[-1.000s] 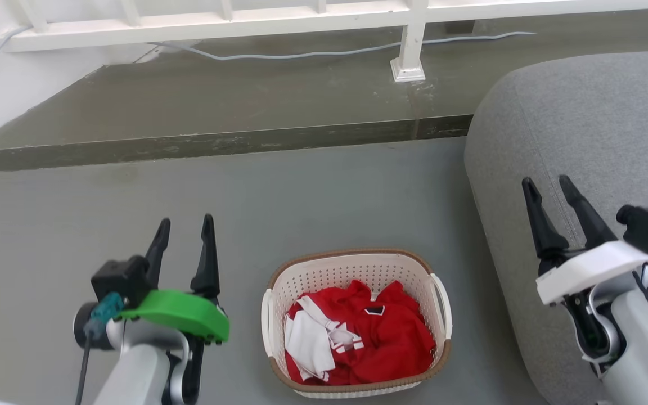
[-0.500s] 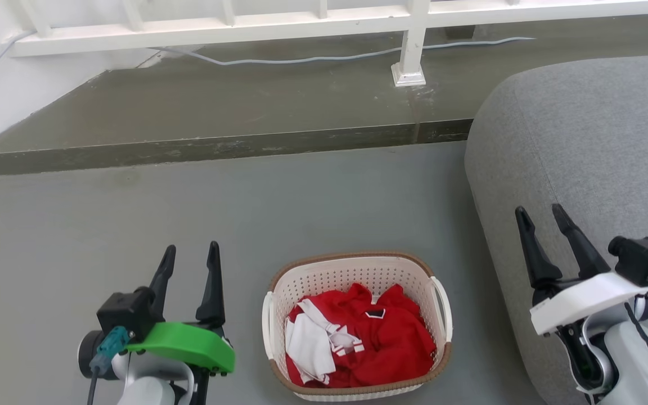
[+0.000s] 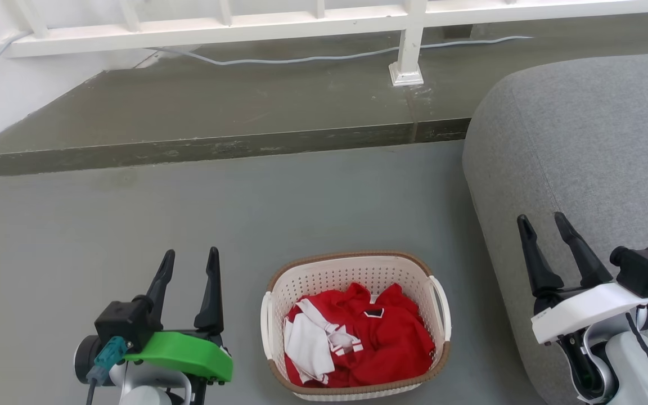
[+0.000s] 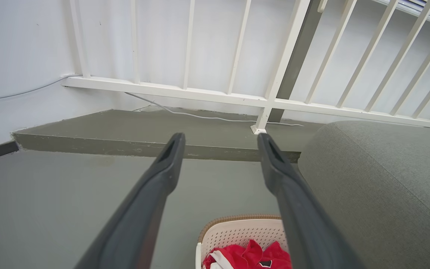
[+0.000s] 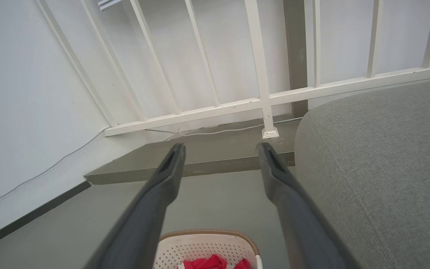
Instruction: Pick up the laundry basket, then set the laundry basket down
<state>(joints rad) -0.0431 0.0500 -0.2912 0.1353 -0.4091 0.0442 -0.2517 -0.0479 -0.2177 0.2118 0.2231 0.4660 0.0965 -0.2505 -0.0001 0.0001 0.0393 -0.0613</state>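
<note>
While the left gripper (image 3: 190, 253) is hovering with its fingers apart, an uneven two-handle lift would risk a tilt that spills the red garments (image 3: 391, 337). The cream-white perforated plastic laundry basket (image 3: 352, 274) is sitting on the grey floor (image 3: 301, 197) between both grippers, clear of each. The right gripper (image 3: 540, 219), likewise spread, is hanging over the grey fabric sofa (image 3: 583, 140).

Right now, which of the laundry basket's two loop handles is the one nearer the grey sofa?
The right loop handle, on the side of the right gripper, beside the grey sofa. The left loop handle faces the floor toward the left gripper.
</note>
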